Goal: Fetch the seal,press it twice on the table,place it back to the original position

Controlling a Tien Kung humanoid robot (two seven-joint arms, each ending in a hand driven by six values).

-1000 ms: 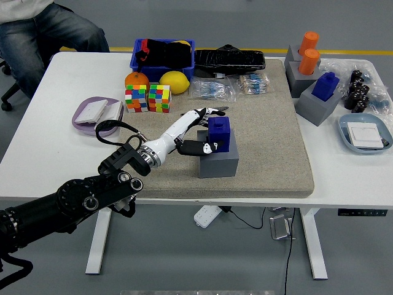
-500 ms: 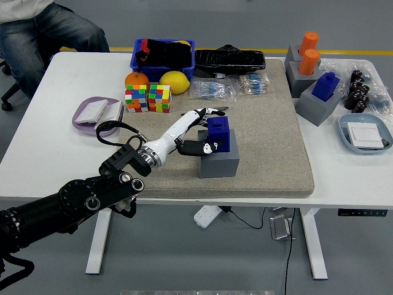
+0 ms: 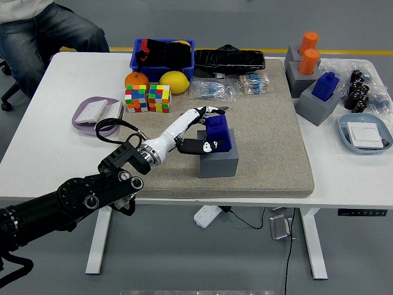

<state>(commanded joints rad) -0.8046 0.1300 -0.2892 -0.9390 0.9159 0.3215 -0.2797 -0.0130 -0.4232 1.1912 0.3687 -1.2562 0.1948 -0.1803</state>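
Tilting now, the blue seal (image 3: pixel 218 133) is leaning toward eleven o'clock and lifting slightly in its grey holder (image 3: pixel 218 161), where half a second back it was sitting square. White fingers (image 3: pixel 198 114) of the left hand (image 3: pixel 199 130) are wrapping the block from its nine o'clock side, the upper ones reaching over the top edge, the thumb pressing low on the near face; so the hand is closed around the seal. Behind it the white forearm and black arm are running down to seven o'clock, off the tan mat (image 3: pixel 270 141) and past the table (image 3: pixel 37 147) edge.

By the look of it, this seal is a rigid plastic block, light, smooth-sided, likely a bit slippery, not fragile. Squeezing opposite flat faces high on the body seems the safest hold, keeping it upright for pressing.

At ten to eleven o'clock two puzzle cubes (image 3: pixel 148 98) and a lemon (image 3: pixel 174 82) are sitting clear. At two o'clock another blue seal (image 3: pixel 325 86) is waiting in its own holder. No right hand is showing.
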